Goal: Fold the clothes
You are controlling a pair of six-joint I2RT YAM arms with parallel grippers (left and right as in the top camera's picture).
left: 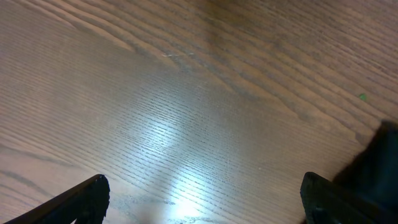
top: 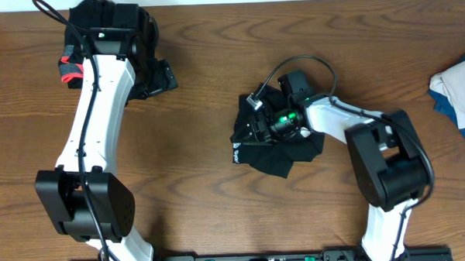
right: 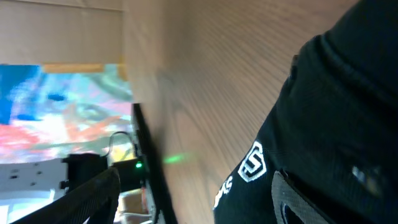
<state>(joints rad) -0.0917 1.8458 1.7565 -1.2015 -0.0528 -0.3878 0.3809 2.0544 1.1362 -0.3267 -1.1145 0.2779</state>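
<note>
Brown wood-grain desk (top: 212, 216) fills every view. A long black garment (top: 284, 150) lies crumpled at its middle, its small white logo (right: 252, 163) near the edge toward the robot; the folds under the right arm are hidden. The right hand (right: 193, 199) sits low over this garment with its jaws standing wide. One finger (right: 87, 196) is over the garment's left edge. The other is dark against the black cloth and hard to make out, so whether any fabric is pinched cannot be told.

At the far left corner lies a heap of black clothes (top: 151, 75) with coral-red trim (top: 70, 70), mostly covered by the left arm. The left hand (left: 205, 199) is fully spread above bare desk and holds nothing. Only its two fingertips (left: 87, 199) show, with a blurred strip of dark fabric beside them. A white and blue cloth (top: 457, 88) is cut off at the right edge.
</note>
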